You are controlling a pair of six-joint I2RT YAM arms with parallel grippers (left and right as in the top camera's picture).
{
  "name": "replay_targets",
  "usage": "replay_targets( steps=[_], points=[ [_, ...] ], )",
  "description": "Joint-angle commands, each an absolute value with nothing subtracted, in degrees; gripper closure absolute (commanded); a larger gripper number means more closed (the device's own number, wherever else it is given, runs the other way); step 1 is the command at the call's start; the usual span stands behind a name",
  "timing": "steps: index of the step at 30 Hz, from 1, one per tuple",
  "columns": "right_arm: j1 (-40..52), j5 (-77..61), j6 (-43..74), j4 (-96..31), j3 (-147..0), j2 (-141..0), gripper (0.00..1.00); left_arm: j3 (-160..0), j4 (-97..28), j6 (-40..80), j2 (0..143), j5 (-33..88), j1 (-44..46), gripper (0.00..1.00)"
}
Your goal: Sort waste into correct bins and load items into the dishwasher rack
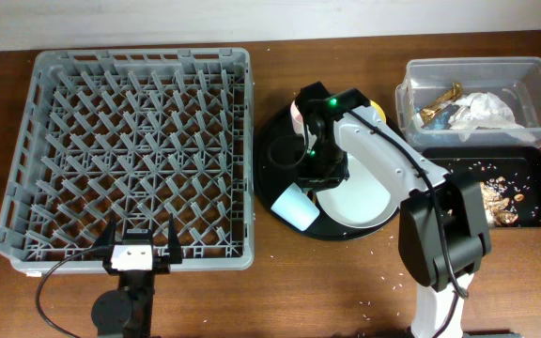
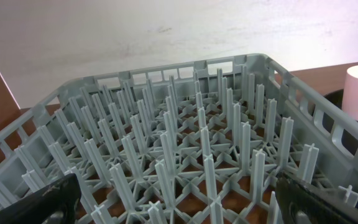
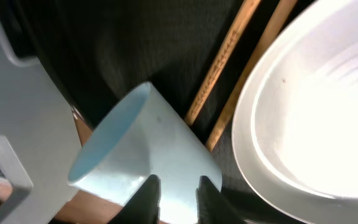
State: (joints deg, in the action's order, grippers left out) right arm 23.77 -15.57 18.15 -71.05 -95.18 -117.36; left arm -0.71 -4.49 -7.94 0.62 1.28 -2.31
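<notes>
**Brown Table Against a Pale Wall**

A dark brown wooden table (image 1: 327, 291) is filling almost the whole overhead view, its grain running left to right. A plain off-white wall (image 1: 252, 17) is meeting its far edge in a straight line. In the left wrist view the same wall (image 2: 135, 37) is rising behind everything, showing faint grey smudges. Soft, even light is falling across the room. A few pale specks (image 1: 364, 302) are lying scattered on the table near its front edge.

You have no readable text in any view; faint marks along one chopstick (image 3: 220, 57) are too blurred to make out.
</notes>
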Motion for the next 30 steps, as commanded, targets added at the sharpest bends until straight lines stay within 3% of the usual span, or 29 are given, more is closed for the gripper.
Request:
replay_targets(
  steps=[1,3,7,12,17,21,27,30],
  points=[
    [24.4,-15.7,13.5,-72.9,-101.2,-115.3,0.66,-0.5,-4.1,-8.6,0.3,4.2,-2.0,0.00],
    [24.4,-13.7,13.5,-75.3,-105.4,-115.3,0.57,-1.1,-1.1,-1.1,0.3,11.3,-2.0,0.00],
    [25.4,-13.5,13.3,-76.8,-108.0,-115.3,0.51,-11.8,-8.1,1.3,4.8,9.4,-2.0,0.00],
    [24.9,-11.1,15.1,-76.6,-108.1,-115.3,0.51,-39.2,-26.0,1.3,31.5,8.0,-2.0,0.00],
    [24.8,-12.0,17.6,-76.4,-108.1,-115.2,0.49,-70.6,-51.0,1.3,62.2,14.2,-2.0,0.00],
    [27.6,-10.8,19.6,-75.5,-108.1,-115.5,0.36,-73.6,-53.6,1.3,74.3,19.6,-2.0,0.00],
    [32.4,-2.7,22.9,-75.9,-107.9,-116.6,0.34,-73.6,-52.3,1.3,83.5,18.5,-2.1,0.00],
    [33.9,-2.3,21.3,-82.5,-107.8,-116.8,0.35,-73.6,-52.1,1.3,83.5,16.4,-2.2,0.00]
  ],
)
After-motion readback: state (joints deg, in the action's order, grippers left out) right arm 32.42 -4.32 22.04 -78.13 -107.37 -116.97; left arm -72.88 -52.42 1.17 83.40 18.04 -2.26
